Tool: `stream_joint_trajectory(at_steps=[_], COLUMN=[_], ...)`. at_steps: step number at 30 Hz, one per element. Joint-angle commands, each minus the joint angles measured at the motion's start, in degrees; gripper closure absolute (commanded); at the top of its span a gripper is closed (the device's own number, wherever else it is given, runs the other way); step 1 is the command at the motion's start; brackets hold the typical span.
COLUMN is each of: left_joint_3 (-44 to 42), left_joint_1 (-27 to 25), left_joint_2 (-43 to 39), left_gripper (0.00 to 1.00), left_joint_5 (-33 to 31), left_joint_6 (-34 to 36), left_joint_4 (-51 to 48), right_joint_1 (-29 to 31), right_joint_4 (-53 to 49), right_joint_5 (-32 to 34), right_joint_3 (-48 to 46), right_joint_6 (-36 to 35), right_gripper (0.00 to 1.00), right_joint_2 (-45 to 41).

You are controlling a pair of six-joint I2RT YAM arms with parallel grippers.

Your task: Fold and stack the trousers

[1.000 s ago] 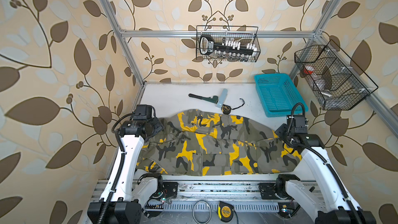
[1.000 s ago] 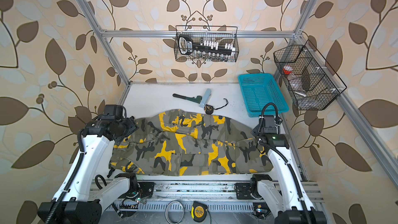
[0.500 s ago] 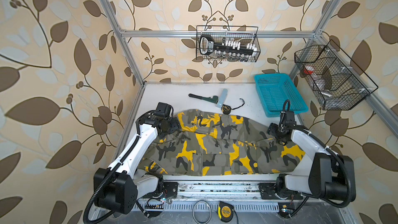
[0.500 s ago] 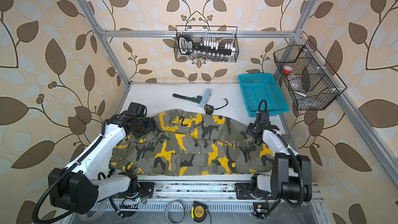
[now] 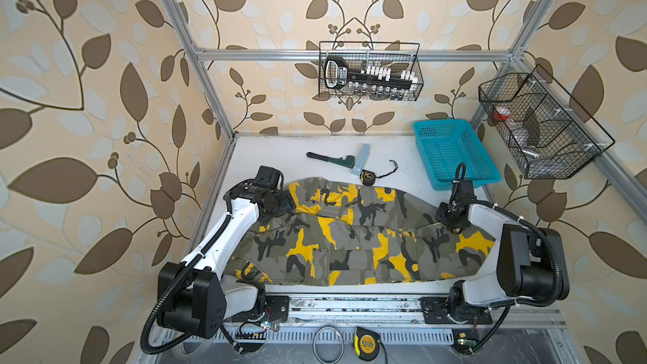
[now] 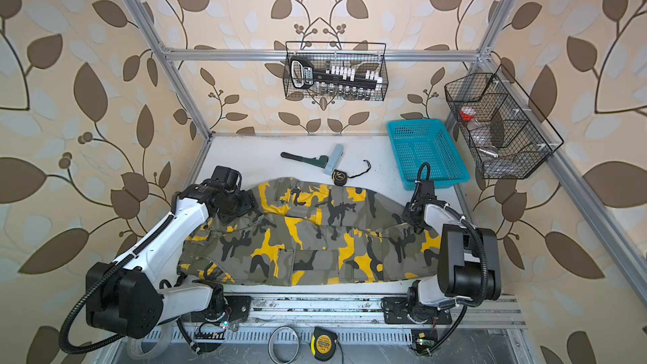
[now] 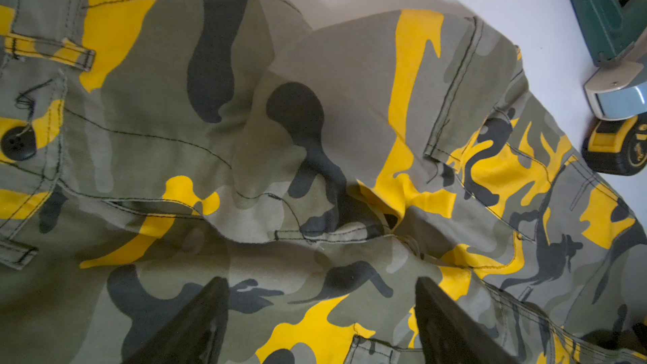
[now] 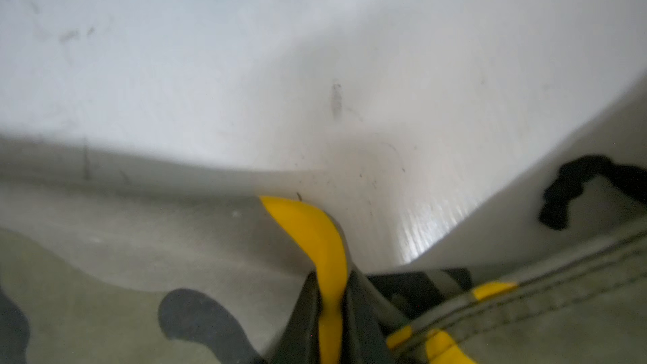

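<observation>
Seemingly trousers (image 5: 350, 236) edge pinched inside right gripper (image 8: 331, 309)

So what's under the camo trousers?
The white table shows at the far and near edges of the trousers, so they lie on it. Anything else beneath them is covered by cloth.

White shells on left arm (image 5: 224, 239) and right arm (image 5: 485, 215), black joint housings and boxy black shoulder blocks, black corrugated conduit (image 5: 154, 320) looped off each shoulder, white zip ties (image 5: 518, 219) round the right forearm, black camera pod (image 5: 269, 174) at each wrist, dark wedge-shaped fingers (image 7: 196, 327), flat black base plates (image 5: 278, 304).
</observation>
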Motion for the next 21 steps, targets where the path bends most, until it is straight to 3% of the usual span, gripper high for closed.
stream_joint_trajectory(at_steps=[1, 11, 16, 21], left_joint_3=[-0.5, 0.4, 1.1, 1.0], left_joint_1=[-0.2, -0.3, -0.2, -0.3], left_joint_2=[-0.4, 0.8, 1.4, 1.6], left_gripper=[0.16, 0.16, 0.16, 0.16], left_joint_5=[-0.3, -0.5, -0.3, 0.0], left_joint_6=[1.0, 2.3, 3.0, 3.1], left_joint_4=[-0.1, -0.3, -0.7, -0.6], right_joint_1=[1.8, 10.3, 23.1, 38.7], right_joint_4=[-0.8, -8.6, -10.4, -16.6], right_joint_5=[1.7, 14.8, 23.9, 27.9], right_joint_3=[0.6, -1.2, -4.7, -4.4], right_joint_6=[-1.0, -0.2, 1.7, 12.5], right_gripper=[0.99, 0.98, 0.96, 0.92], right_joint_2=[-3.2, -21.6, -31.1, -31.4])
